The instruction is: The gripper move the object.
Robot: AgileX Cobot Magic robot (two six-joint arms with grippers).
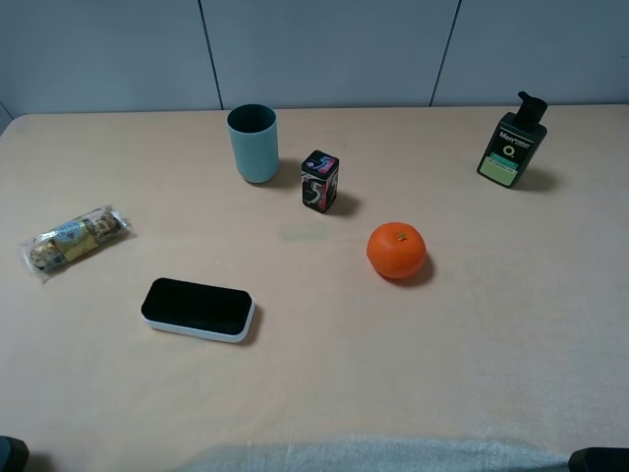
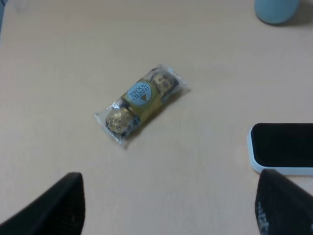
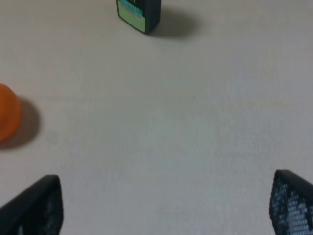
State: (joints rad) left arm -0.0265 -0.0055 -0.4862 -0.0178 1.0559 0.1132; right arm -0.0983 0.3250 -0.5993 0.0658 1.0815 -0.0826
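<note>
The object, a small black box with a pink, white and teal "5" graphic (image 1: 319, 181), stands upright on the table between the teal cup and the orange. It shows in neither wrist view. My left gripper (image 2: 168, 208) is open and empty, its fingertips (image 2: 58, 205) wide apart above bare table near the chocolate pack. My right gripper (image 3: 168, 205) is open and empty, its fingertips (image 3: 36, 205) wide apart over bare table, with the orange and the pump bottle ahead. In the exterior high view only dark bits of the arms show at the bottom corners.
A teal cup (image 1: 254, 143) stands left of the box. An orange (image 1: 396, 250) lies to its front right. A black-and-green pump bottle (image 1: 511, 144) stands at the back right. A flat black-and-white case (image 1: 198, 309) and a chocolate pack (image 1: 75, 240) lie at the left.
</note>
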